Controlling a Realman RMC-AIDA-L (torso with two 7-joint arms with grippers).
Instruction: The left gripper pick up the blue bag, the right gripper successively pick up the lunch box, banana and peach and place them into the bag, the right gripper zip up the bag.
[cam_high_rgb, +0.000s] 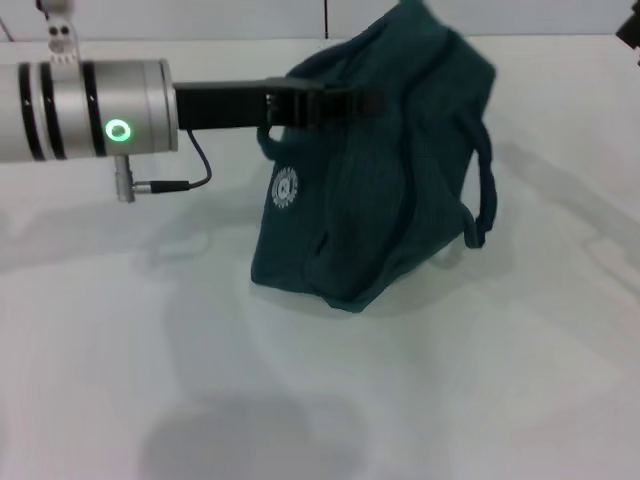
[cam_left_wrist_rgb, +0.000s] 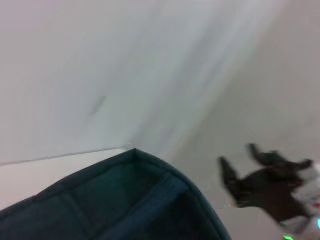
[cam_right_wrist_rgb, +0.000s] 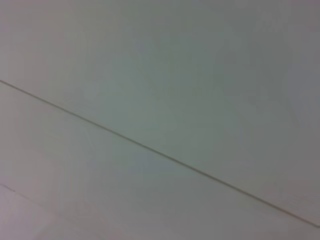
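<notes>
Left hand (cam_high_rgb: 345, 103) clamped on blue bag (cam_high_rgb: 380, 170), white table (cam_high_rgb: 450, 380) beneath.

I am seeing a white table (cam_high_rgb: 420, 400) carrying everything here. The blue bag (cam_high_rgb: 380, 190) is sitting directly on it, upright near the middle, its base touching the surface.

Bag (cam_high_rgb: 380, 170): dark teal-blue fabric, plain, with a small round white emblem (cam_high_rgb: 286, 188) on one face; straps the same teal. Left arm (cam_high_rgb: 85, 110): silver casing, black bands, green ring light (cam_high_rgb: 119, 131). Left gripper (cam_high_rgb: 330, 103): black. Table (cam_high_rgb: 320, 400): white, unpatterned.
</notes>
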